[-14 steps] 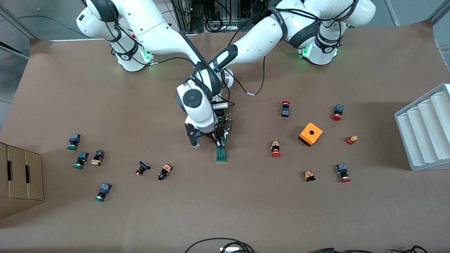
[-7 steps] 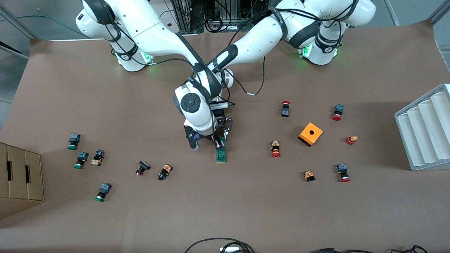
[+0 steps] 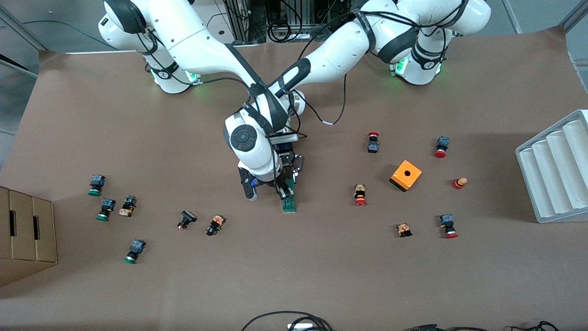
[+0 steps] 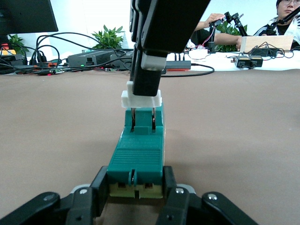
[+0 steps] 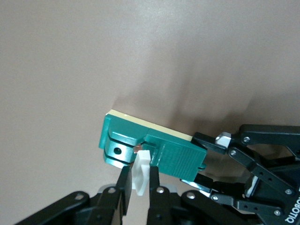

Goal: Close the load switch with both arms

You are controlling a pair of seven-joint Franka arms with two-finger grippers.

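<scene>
The load switch, a narrow dark-green bar, lies flat at the middle of the table. My left gripper is shut on the end of it farther from the front camera. In the left wrist view its fingers clamp both sides of the green body. My right gripper comes down from above and is shut on the white sliding tab, which sticks up from the bar. The left wrist view shows that pinch on the tab too. The left gripper shows at the bar's end in the right wrist view.
Small red- and green-capped push buttons lie scattered toward both ends of the table. An orange box sits toward the left arm's end, with a white ridged tray at that edge. A cardboard box stands at the right arm's end.
The right arm's wrist has shifted a little toward its own end of the table, and its fingers have closed tighter on the white tab. The switch and the left gripper stay put.
</scene>
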